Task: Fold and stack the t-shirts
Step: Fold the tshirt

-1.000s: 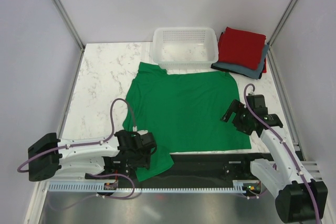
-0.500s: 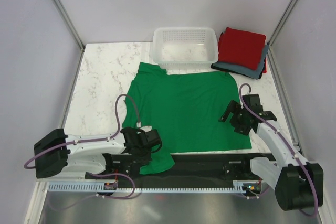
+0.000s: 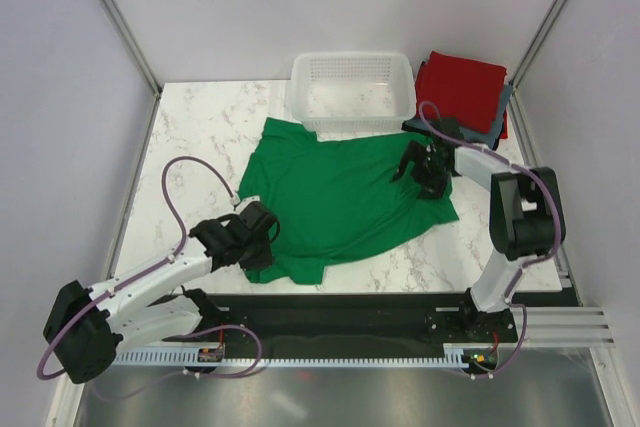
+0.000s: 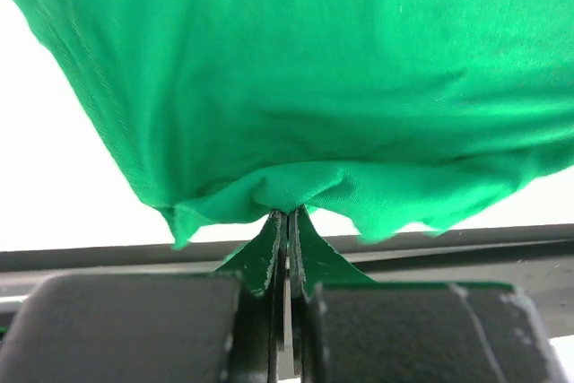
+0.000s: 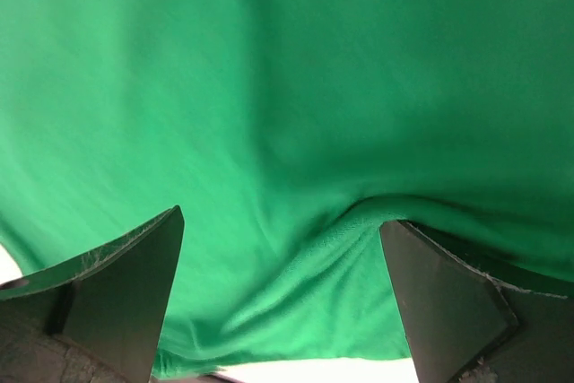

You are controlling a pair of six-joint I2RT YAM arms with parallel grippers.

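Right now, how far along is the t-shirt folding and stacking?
Done: a red folded shirt sits on a grey-blue folded one at far right. In hand: the bright green cloth t-shirt lies rumpled, unfolded, its near left edge pinched by the shut left gripper; the right gripper stands open over its right side. Left: fold it, add it to that stack.

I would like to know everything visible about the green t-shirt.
The green t-shirt is bright, plain, soft cloth, lying spread but wrinkled on the marble table, its far edge at the white basket. The left fingers are shut on its near left corner, bunching it. The open right fingers straddle a raised fold near its right edge.
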